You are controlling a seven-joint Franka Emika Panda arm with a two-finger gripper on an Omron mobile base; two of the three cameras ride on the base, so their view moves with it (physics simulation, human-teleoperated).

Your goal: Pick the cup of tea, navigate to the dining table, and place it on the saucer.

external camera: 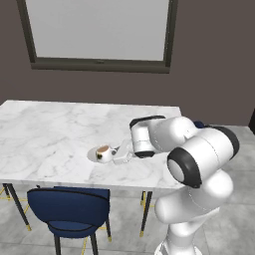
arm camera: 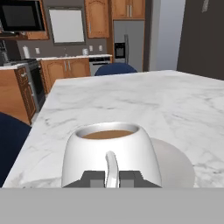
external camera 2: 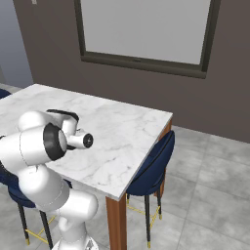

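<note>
The cup of tea (external camera: 103, 153) is a small white cup with brown tea in it. My gripper (external camera: 116, 156) is shut on its handle from the right. In the hand view the cup of tea (arm camera: 109, 148) sits close in front, its thin handle pinched between my dark fingertips (arm camera: 92, 178), with the gripper (arm camera: 111, 179) at the bottom. The pale saucer (external camera: 91, 154) lies on the dining table (external camera: 50, 134) under the cup's left part. In the hand view the saucer (arm camera: 175, 162) shows behind and to the right of the cup. Whether the cup rests on it I cannot tell.
A blue chair (external camera: 69, 209) is tucked in at the table's near edge. Another blue chair (external camera 2: 152, 166) stands at the table's right end. A dark wall with a window (external camera: 99, 30) is behind the table. Kitchen cabinets (arm camera: 65, 65) lie beyond the table.
</note>
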